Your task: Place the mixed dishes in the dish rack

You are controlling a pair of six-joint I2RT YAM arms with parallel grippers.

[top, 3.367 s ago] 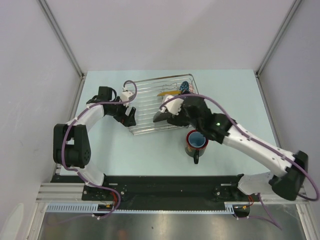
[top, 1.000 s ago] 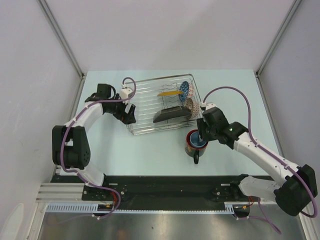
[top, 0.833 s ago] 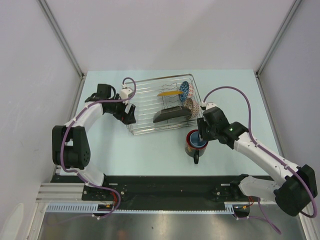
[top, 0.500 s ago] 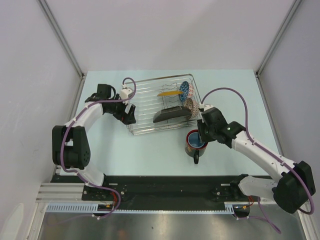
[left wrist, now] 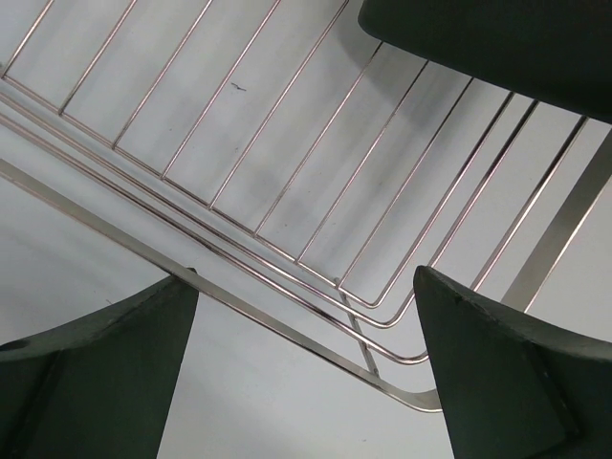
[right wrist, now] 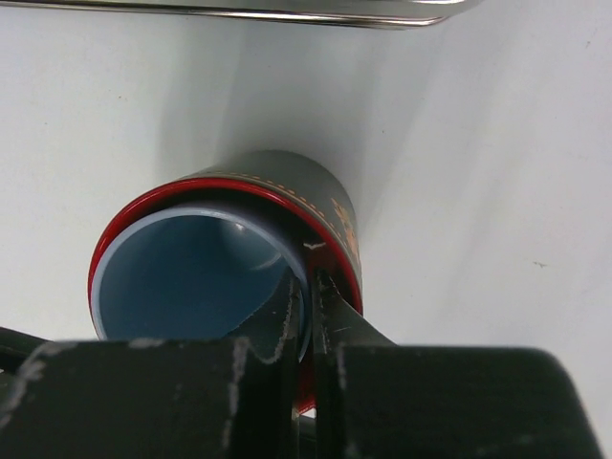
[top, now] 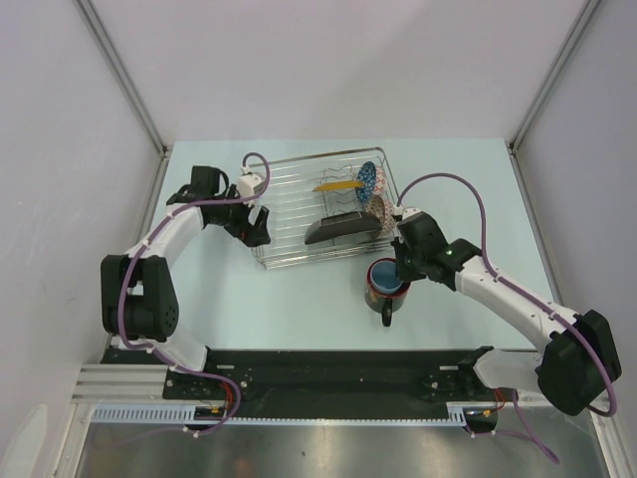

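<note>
The right gripper is clamped on the rim of the blue cup inside the mug, one finger inside and one outside. The mug stands on the tabletop, just beside the near right corner of the dish rack. The left gripper gapes wide over the rack's left edge, seemingly touching nothing.

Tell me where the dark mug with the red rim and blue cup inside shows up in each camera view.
Top external: the dark red-rimmed mug stands right of centre, under the right hand.
Left wrist: not in it.
Right wrist: lower centre, the wall of the blue cup inside it pinched by that hand.
Shared landmark: the silver wire dish rack, beside the mug from above, filling the left wrist view, along the top edge of the right wrist view.
</note>
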